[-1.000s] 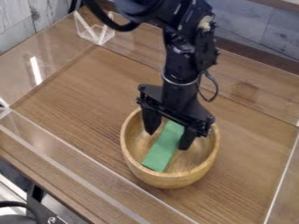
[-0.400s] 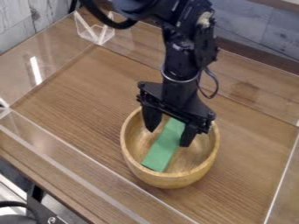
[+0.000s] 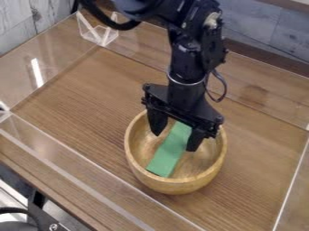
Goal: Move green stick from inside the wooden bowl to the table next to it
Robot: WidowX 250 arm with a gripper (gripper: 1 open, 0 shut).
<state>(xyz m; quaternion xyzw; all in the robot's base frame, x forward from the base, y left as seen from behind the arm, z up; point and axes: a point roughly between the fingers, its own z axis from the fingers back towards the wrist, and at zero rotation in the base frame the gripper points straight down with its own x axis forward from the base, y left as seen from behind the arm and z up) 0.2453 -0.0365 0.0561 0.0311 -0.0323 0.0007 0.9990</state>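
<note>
reaching over the left of the wooden bowl (image 3: pixel 135 154) with one finger of the gripper (image 3: pixel 185 130); could knock the wall and shove everything along the table (image 3: pixel 72 99) if lowered off-centre. next, lying inside the bowl, the green stick (image 3: pixel 169 152), slanted, its upper end between the fingers. standing wide apart, clamped on nothing visible. might pinch only that end and let the rest swing or slip. farther right, could jam a fingertip against the inner wall when closing.
</note>
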